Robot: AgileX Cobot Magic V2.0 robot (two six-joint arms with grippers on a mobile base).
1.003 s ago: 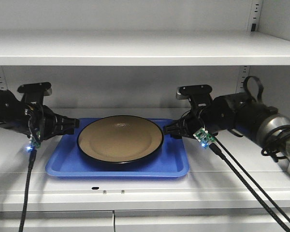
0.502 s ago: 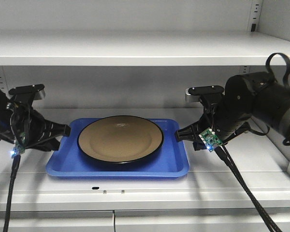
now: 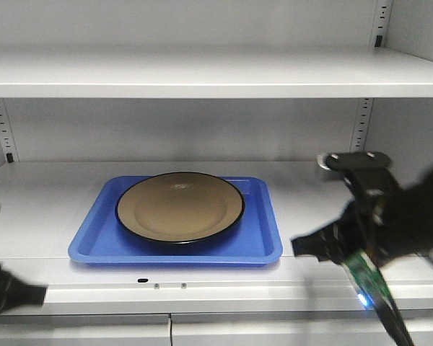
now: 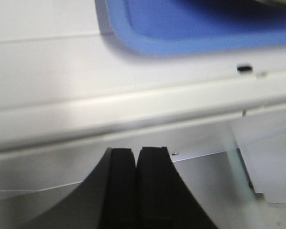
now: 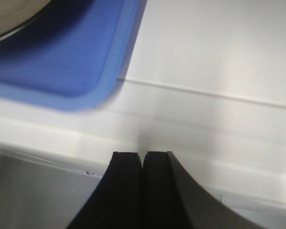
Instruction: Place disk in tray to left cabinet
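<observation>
Your left pincer (image 4: 135, 155) and right pincer (image 5: 143, 160) are both closed empty, the tray (image 3: 267, 241) with disk (image 3: 179, 206) resting on the shelf (image 3: 43, 191) between and beyond them.

The disk (image 3: 180, 206), a glossy tan plate with a thin black rim, lies flat in the blue tray (image 3: 175, 249). The tray rests on a shelf of the left cabinet (image 3: 202, 72), near the shelf's front edge.
</observation>
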